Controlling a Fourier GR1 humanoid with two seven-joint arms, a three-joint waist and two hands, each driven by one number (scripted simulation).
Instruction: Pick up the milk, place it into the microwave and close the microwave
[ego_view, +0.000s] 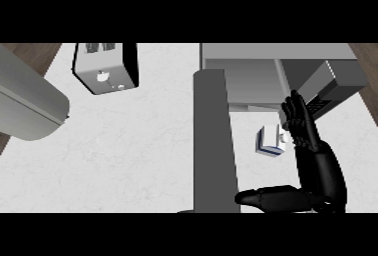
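The milk (270, 141), a small white and blue carton, stands on the white counter just in front of the microwave (251, 62) at the top right. The microwave's grey door (216, 140) is swung open and reaches down to the view's lower edge, left of the carton. My right hand (304, 131) is open, its fingers straight and pointing toward the microwave, right beside the carton's right side. Its thumb (269, 197) is spread out to the left, below the carton. Whether the fingers touch the carton I cannot tell. My left hand is out of view.
A toaster (107, 67) stands at the counter's back left. A large grey rounded shape (29, 105) fills the left edge. Bare white counter (125, 155) lies between it and the open door. Brown floor shows at the top corners.
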